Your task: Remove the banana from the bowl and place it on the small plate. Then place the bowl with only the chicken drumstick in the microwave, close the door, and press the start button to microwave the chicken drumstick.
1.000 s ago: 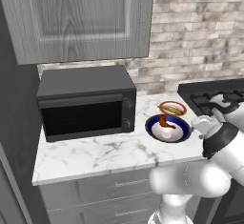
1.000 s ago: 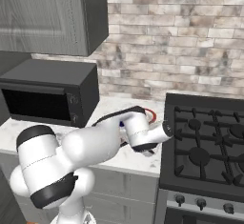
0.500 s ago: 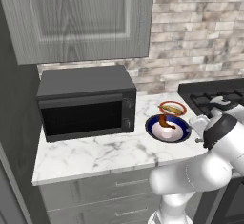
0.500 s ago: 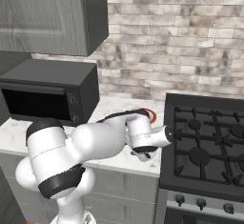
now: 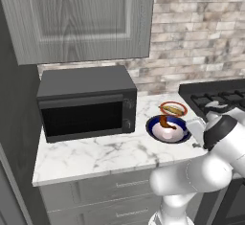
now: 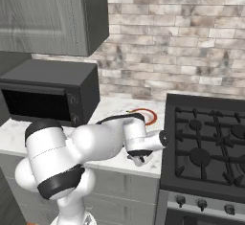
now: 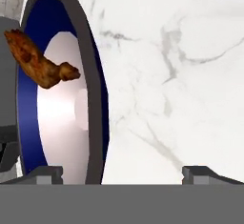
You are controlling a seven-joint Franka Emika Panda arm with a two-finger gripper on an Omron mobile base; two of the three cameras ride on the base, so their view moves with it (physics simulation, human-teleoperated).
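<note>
Bowl (image 7: 93,99) w/ drumstick (image 7: 40,66) inside is sitting on bench (image 7: 181,51), its rim lying between the end effector (image 7: 123,173) fingertips, nearer one tip. End effector is standing wide open, gripping nothing. Banana (image 5: 175,109) is lying on plate (image 5: 162,106) just beyond bowl.

Evenly lit rendered kitchen, bright with no glare. Soft, faint shadows sit under the cabinet (image 5: 81,18). All views look slightly blurred and pixelated; the hand view is softest.
</note>
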